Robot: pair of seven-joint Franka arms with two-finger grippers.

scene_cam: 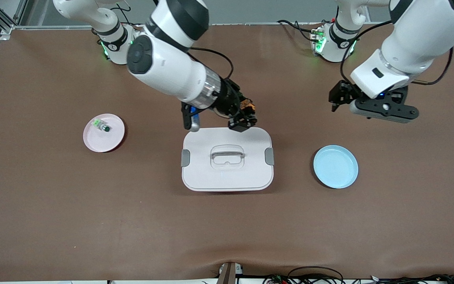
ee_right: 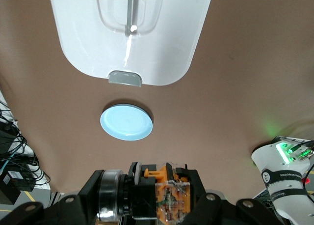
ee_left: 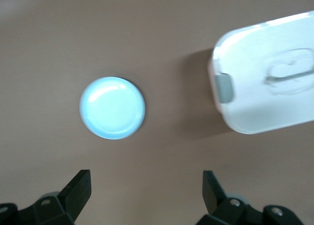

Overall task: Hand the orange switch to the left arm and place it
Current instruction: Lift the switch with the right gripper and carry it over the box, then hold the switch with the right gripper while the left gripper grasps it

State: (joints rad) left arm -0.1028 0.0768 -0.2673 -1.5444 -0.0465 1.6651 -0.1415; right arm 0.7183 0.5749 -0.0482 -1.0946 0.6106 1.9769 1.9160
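Note:
My right gripper (scene_cam: pixel 244 117) is shut on the orange switch (scene_cam: pixel 247 105) and holds it in the air over the edge of the white box (scene_cam: pixel 227 173) that lies toward the robots. In the right wrist view the switch (ee_right: pixel 164 193) sits between the fingers, black body with orange and clear block, and the box (ee_right: pixel 162 48) lies below. My left gripper (scene_cam: pixel 339 98) is open and empty, in the air over bare table toward the left arm's end, above the blue plate (scene_cam: pixel 335 166). The left wrist view shows its open gripper (ee_left: pixel 146 185), the blue plate (ee_left: pixel 112 107) and the box (ee_left: pixel 255 87).
A pink plate (scene_cam: pixel 110 138) toward the right arm's end holds a small green switch (scene_cam: pixel 101 125). The blue plate also shows in the right wrist view (ee_right: pixel 126 122). The left arm's base (ee_right: pixel 282 173) shows in that view. Brown mat covers the table.

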